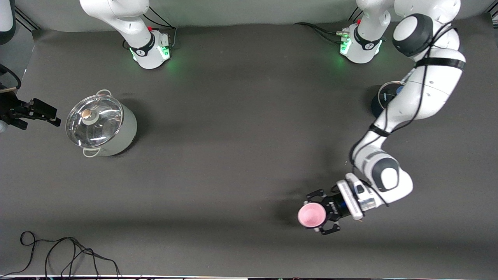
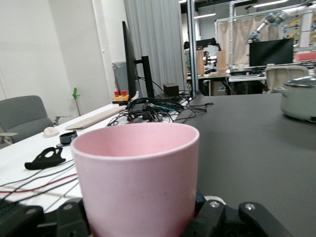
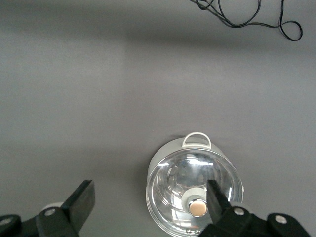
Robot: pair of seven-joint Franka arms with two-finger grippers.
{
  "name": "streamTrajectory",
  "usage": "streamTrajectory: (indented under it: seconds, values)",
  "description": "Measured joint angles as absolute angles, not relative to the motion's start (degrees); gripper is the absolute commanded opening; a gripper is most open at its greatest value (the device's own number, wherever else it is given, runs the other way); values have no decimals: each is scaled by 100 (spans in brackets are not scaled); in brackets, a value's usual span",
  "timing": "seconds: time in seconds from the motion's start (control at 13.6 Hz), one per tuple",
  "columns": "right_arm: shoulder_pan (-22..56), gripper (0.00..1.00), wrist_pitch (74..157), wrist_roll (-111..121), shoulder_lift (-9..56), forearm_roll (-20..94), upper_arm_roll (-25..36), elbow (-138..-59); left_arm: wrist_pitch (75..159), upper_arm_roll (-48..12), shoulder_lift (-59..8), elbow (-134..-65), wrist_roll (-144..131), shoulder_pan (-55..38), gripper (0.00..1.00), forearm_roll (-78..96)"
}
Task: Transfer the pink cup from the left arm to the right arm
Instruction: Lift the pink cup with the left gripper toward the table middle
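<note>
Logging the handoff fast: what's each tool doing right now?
Left tool: closed on the pink cup.
Right tool: open, holding nothing, beside the lidded pot.

Cup (image 1: 311, 216): pale pink, plain, no pattern; inside and outside the same shade (image 2: 136, 173). Left gripper (image 1: 321, 213) holding the cup: black, open-frame fingers, on a white wrist block with a blue band. Left arm (image 1: 422, 93) above the cup: white shells, dark grey joint caps, black cable. Table (image 1: 233, 128) under the cup: matte dark grey, unpatterned. Pot (image 1: 102, 124) toward the right arm's end of the table from the cup: grey-green body, clear glass lid with silver rim and a brass-coloured knob (image 3: 198, 209). Right gripper (image 3: 150, 205) beside the pot: black. Both arm bases: white with green lights. Cable (image 1: 58, 252) along the table's near edge: black.
</note>
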State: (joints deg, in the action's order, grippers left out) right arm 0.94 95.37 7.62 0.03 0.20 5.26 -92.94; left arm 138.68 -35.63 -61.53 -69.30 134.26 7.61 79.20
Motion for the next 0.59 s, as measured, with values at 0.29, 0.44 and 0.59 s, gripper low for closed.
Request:
streamTrajectory:
  seconds: [0.29, 0.44, 0.59]
  values:
    - [94, 100, 9470, 762, 2, 20, 515, -9291, 15339, -4298, -6143, -6458, 12878, 221, 0, 7921]
    - [94, 100, 9446, 762, -1, 20, 509, -9289, 16109, -4413, -6133, -6044, 12443, -321, 0, 7920]
    - [95, 100, 9443, 762, -2, 20, 495, -9287, 16869, -4430, -6110, -5593, 12025, -963, 0, 7919]
